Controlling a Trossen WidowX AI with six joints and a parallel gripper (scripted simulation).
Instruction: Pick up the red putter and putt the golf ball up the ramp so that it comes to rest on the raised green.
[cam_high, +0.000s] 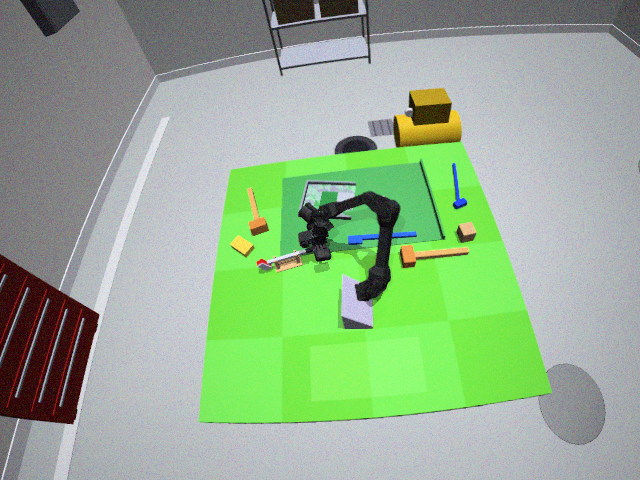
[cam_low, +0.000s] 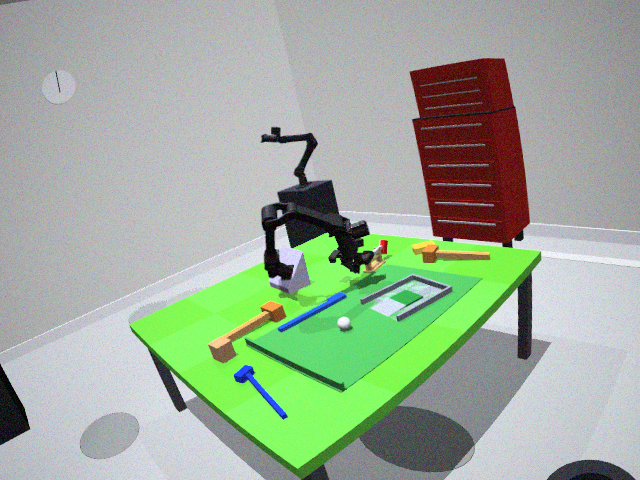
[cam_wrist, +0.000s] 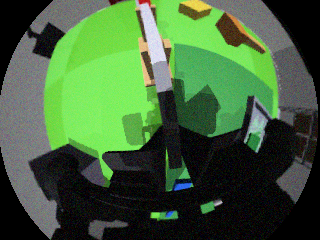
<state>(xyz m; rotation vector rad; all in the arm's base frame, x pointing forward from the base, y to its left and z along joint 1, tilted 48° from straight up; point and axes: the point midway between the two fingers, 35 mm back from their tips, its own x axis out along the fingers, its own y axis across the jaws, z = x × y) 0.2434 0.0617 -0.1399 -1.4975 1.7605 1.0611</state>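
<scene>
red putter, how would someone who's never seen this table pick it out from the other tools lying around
On the bright green table, look just off the darker green mat, on the side where the arm reaches down. The red putter lies across a small tan stand, its dark grip end in the closed gripper. Unlike the plain blue and orange tools nearby, it has a pale shaft and a red head.

The arm hides the golf ball from the top view; wrist view blurs the red putter head.

On the counter, the golf ball sits on the mat, between the walled ramp and a long bar. The tool grips the putter beside the mat.
</scene>
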